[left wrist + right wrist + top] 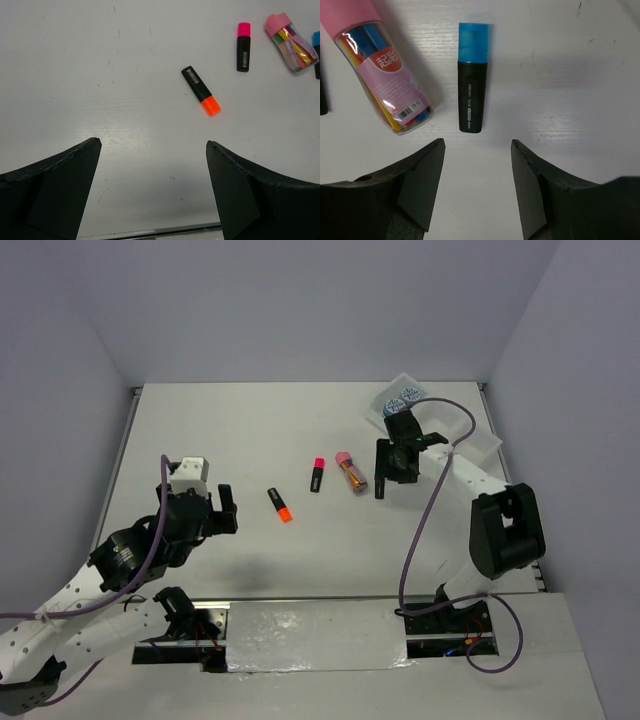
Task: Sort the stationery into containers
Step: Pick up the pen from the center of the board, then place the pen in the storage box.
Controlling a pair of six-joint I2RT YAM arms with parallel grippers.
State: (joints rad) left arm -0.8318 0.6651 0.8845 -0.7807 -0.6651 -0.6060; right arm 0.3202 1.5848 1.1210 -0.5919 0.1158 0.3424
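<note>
left gripper (222, 512) (152, 144): jaws wide apart, nothing between them; above the bare white table (250, 430), at 8 o'clock from its middle.
orange-capped black marker (280, 505) (200, 91): lies flat near the left gripper, at its 3 o'clock, cap toward 5 o'clock.
pink-capped black marker (317, 474) (243, 46): flat, at 1 o'clock from the orange-capped black marker, cap toward 12.
pink-capped clear tube of coloured sticks (350, 472) (390, 85): just beside the pink-capped black marker, at its 3 o'clock, not touching.
blue-capped black marker (472, 77): flat beside the tube, apart from it.
right gripper (385, 475) (477, 142): jaws apart, empty, hovering over the blue-capped black marker.
two round blue patterned rolls (399, 398): side by side, at 12 o'clock from the right gripper.
flat white tray (398, 381): holds the rolls; at the table's 1 o'clock, mostly hidden by the arm; which compartment, cannot tell.
</note>
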